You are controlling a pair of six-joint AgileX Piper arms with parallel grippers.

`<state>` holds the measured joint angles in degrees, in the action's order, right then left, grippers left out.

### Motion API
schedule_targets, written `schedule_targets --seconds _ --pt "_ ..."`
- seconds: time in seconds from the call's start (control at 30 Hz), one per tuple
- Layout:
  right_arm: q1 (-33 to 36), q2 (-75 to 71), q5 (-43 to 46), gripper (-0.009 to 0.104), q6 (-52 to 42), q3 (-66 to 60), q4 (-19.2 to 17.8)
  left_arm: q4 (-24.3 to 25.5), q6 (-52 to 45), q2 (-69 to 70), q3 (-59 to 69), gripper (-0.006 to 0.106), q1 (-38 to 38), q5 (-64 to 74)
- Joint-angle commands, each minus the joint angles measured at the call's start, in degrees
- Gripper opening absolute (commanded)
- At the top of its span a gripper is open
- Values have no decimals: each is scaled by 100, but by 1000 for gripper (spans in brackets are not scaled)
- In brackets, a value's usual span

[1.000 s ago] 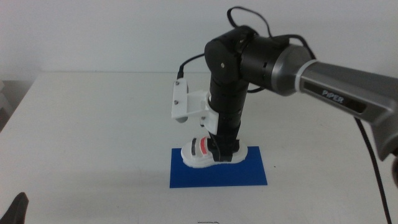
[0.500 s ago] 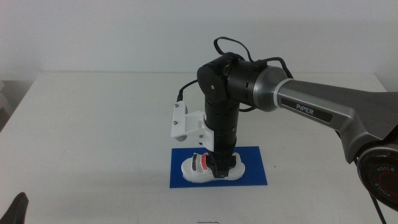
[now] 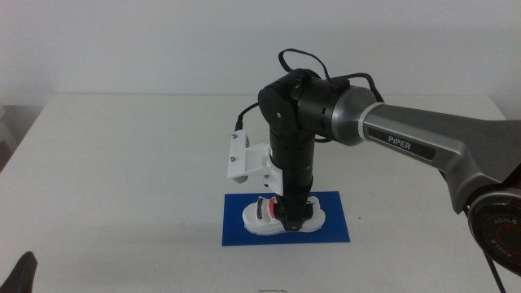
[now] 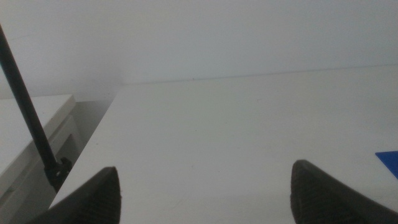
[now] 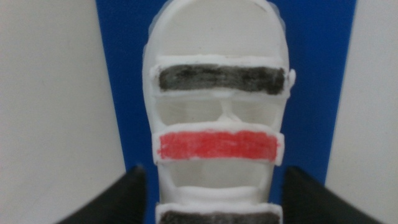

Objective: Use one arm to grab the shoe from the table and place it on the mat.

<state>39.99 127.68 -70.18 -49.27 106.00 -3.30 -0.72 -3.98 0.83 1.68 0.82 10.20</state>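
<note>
The white shoe (image 3: pixel 259 218) with dark and red straps rests on the deep blue mat (image 3: pixel 330 228) near the table's front middle. The right arm (image 3: pixel 407 142), lettered PiPER, reaches straight down over it. My right gripper (image 3: pixel 291 213) has a jaw on each side of the shoe, opening around it. In the right wrist view the shoe (image 5: pixel 217 93) lies lengthwise on the mat (image 5: pixel 118 74), with the right gripper (image 5: pixel 216 193) close against its sides. My left gripper (image 4: pixel 205 193) is open and empty, waiting at the table's front left (image 3: pixel 24 273).
The white table (image 3: pixel 122 163) spreads bare around the mat. A white bracket (image 3: pixel 244 159) sticks out from the right arm's wrist. The left wrist view shows a corner of the mat (image 4: pixel 388 158) and a dark rod (image 4: pixel 28 118) beyond the table edge.
The right arm has lowered the shoe onto the mat. In the last half second the shoe shifted slightly right and the arm hardly moved.
</note>
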Motion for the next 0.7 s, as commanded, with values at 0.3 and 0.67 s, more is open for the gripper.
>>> schedule_targets --seconds 0.3,0.67 --pt "-34 -834 5 84 866 142 -409 -49 84 110 -19 94 -25 -475" --pt "-35 -2533 -433 84 1897 135 -585 -49 84 110 -19 94 -25 -475"
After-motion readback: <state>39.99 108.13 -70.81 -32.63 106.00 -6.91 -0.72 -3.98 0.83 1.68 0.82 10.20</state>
